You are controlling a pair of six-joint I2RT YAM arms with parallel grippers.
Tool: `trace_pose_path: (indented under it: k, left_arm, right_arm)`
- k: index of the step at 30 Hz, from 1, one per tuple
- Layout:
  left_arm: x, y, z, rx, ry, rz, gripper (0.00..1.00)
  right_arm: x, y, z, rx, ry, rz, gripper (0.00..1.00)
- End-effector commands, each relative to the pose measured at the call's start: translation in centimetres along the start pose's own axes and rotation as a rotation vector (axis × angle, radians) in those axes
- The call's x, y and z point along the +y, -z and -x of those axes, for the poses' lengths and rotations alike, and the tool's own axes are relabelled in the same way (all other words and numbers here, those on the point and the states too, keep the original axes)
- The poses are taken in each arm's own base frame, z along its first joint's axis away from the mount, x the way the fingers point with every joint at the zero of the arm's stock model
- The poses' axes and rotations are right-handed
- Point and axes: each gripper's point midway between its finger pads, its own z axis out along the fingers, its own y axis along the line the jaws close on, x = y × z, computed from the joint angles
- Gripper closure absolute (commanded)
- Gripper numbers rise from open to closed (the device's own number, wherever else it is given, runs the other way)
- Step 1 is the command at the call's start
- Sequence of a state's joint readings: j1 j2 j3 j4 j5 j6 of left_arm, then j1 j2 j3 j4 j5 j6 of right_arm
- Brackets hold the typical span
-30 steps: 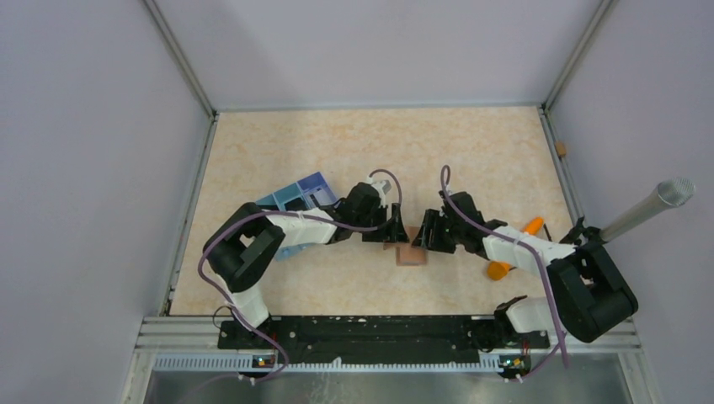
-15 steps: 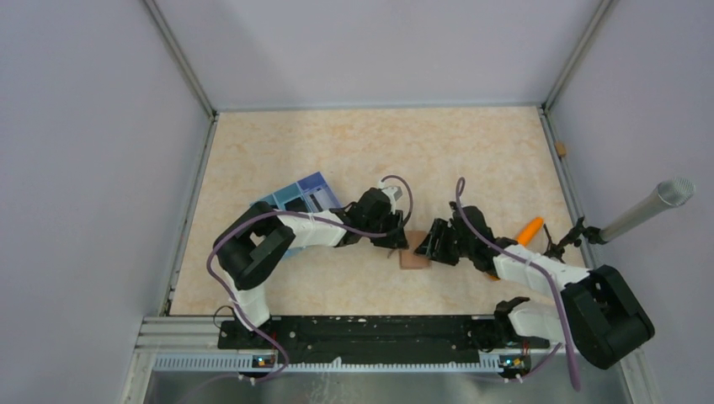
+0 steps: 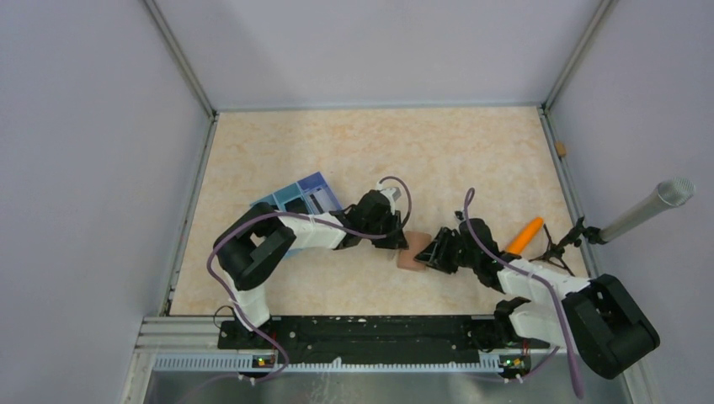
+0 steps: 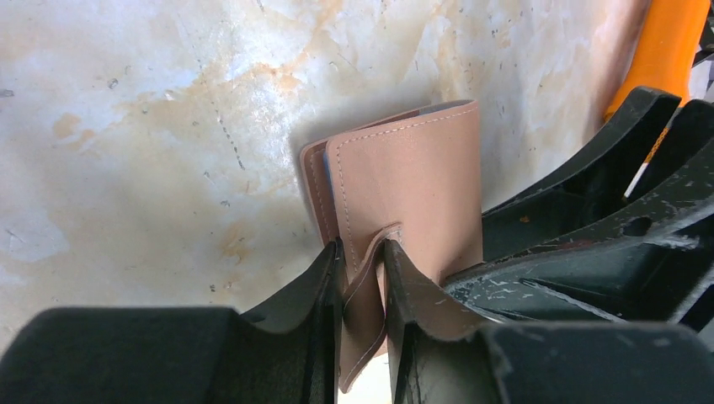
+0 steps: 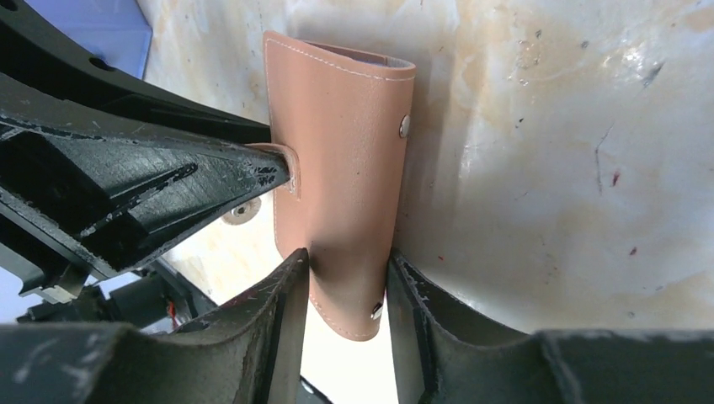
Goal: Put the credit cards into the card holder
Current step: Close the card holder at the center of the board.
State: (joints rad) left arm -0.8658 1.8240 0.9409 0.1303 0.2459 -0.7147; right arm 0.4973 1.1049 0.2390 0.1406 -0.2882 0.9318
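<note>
Two hands on brown wallet [image 4: 408, 181].
Strap [image 4: 379, 235] pinched by left hand [image 4: 363, 250]; folded body clamped by right hand [image 5: 347, 257].

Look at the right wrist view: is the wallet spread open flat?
No, the wallet is folded shut, its lower end held in the right gripper.

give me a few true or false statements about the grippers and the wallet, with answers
1. The left gripper pinches the strap tab of the card holder. True.
2. The card holder lies inside the blue box. False: it is between the two grippers, apart from the box.
3. The right gripper has a finger on each side of the card holder. True.
4. The right gripper holds the orange carrot-shaped object. False: that object lies on the table beside the right arm.
</note>
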Motion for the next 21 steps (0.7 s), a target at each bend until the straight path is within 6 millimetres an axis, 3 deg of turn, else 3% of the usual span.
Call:
trace_pose_path:
  k: [1,5,7,10,14,17,21]
  left_arm:
    - [4.0,-0.2,-4.0,0.086,0.040,0.142,0.75]
    - [3.6,0.1,-3.8,0.061,0.070,0.121,0.76]
    - [2.6,0.5,-2.9,0.038,0.071,0.103,0.69]
    - [0.5,2.2,-0.4,-0.017,0.049,0.090,0.49]
    - [-2.2,6.4,4.5,-0.145,-0.005,0.129,0.25]
    - [-5.0,9.1,7.7,-0.237,-0.033,0.094,0.17]
    - [-8.8,11.1,10.6,-0.303,-0.006,0.008,0.14]
  right_arm:
    - [3.2,-0.1,0.7,-0.021,0.003,0.143,0.67]
    - [4.6,0.3,1.6,-0.059,0.035,0.190,0.89]
    - [5.5,0.7,2.5,-0.089,0.062,0.209,0.99]
    - [6.6,1.5,4.1,-0.141,0.129,0.192,1.00]
    - [7.9,3.2,6.3,-0.199,0.240,0.131,1.00]
    - [9.2,4.7,7.8,-0.236,0.331,0.109,1.00]
    - [11.3,6.6,9.7,-0.317,0.437,0.099,1.00]
